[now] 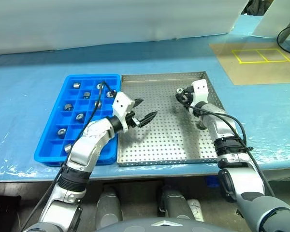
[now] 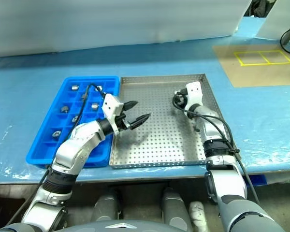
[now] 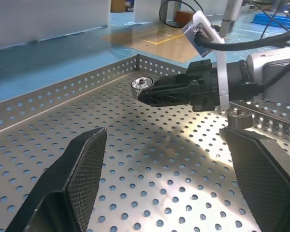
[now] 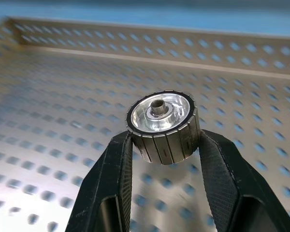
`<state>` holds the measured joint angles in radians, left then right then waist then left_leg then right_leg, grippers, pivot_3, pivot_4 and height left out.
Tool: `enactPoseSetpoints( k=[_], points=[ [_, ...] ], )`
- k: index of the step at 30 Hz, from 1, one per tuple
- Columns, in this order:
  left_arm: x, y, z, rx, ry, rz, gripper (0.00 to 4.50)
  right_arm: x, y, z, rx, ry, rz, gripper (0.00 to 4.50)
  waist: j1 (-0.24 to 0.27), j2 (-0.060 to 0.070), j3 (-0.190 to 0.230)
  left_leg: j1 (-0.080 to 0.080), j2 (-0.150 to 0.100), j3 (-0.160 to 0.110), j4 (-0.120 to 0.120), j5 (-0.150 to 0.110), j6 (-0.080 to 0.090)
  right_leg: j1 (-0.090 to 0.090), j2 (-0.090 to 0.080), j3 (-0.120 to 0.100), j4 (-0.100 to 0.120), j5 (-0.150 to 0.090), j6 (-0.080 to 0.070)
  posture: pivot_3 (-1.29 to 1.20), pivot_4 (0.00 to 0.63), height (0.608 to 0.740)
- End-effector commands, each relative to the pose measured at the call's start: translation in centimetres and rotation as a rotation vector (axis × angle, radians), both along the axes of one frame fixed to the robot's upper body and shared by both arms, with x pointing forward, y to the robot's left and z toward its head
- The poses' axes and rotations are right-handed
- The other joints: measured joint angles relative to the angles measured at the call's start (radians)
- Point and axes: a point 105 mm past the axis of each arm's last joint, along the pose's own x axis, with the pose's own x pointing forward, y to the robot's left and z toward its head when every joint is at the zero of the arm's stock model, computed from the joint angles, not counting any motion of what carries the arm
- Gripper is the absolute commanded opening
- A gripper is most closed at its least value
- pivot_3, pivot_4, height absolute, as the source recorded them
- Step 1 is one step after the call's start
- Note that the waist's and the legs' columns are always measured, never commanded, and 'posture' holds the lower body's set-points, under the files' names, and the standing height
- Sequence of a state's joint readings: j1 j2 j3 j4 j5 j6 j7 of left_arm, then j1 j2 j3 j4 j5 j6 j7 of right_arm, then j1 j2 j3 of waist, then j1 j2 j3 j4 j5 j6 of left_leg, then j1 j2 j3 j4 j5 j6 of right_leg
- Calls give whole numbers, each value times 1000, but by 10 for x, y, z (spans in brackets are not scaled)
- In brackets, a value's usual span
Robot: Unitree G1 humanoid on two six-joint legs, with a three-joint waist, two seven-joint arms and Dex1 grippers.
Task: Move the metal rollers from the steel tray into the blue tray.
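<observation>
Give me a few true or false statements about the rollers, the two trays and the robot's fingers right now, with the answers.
1. The right gripper has its fingers closed on a metal roller. True.
2. The left gripper holds a roller. False: its fingers are open and empty.
3. The blue tray has no rollers in it. False: several sit in its compartments.
4. Another roller lies on the steel tray. True.
5. The blue tray sits to the right of the steel tray. False: it is on its left.

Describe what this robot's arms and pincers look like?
Both arms have silver-grey shells with black ribbed joints. The left gripper and right gripper each carry two black tapered fingers with mesh-textured pads, behind a white wrist bracket. A loose black cable runs along each arm.
</observation>
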<state>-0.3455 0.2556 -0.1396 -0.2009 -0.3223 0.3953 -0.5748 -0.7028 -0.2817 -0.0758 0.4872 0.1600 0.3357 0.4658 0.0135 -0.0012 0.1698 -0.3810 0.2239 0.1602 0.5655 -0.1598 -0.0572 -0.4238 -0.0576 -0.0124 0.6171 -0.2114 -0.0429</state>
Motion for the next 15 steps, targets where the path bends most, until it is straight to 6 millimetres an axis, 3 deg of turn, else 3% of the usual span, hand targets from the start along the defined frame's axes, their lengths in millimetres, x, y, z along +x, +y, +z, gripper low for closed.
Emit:
enactPoseSetpoints(
  k=[1, 8, 11, 15],
  points=[
    [-8, 10, 16, -22, -55, 58, 4071, -10, 45, 45, 55, -130, 215, 1584, 2, 0, 0, 0, 0, 0, 0, 0, 0, 0, 0, 0, 0, 0, 0, -73, 150, 740],
    [-30, 27, 11, -21, -24, 157, 4071, -23, 100, 62, 56, -116, 442, 1584, 28, 0, 0, -1, 0, 0, -2, 0, 0, 0, -1, -2, -2, 0, 0, 72, 150, 740],
    [-38, 33, 10, -27, -17, 212, 4071, -34, 129, 58, 22, -76, 573, 1584, 39, 0, 0, -1, 0, 0, -2, 0, 0, 0, -1, -3, -3, 0, 0, 128, 150, 740],
    [-45, 40, 8, -27, -12, 266, 4071, -45, 148, 50, -10, -31, 670, 1584, 65, 0, 0, -3, 1, -2, -4, 0, 0, 0, -1, -5, -6, 0, 0, 198, 150, 740]
  ],
)
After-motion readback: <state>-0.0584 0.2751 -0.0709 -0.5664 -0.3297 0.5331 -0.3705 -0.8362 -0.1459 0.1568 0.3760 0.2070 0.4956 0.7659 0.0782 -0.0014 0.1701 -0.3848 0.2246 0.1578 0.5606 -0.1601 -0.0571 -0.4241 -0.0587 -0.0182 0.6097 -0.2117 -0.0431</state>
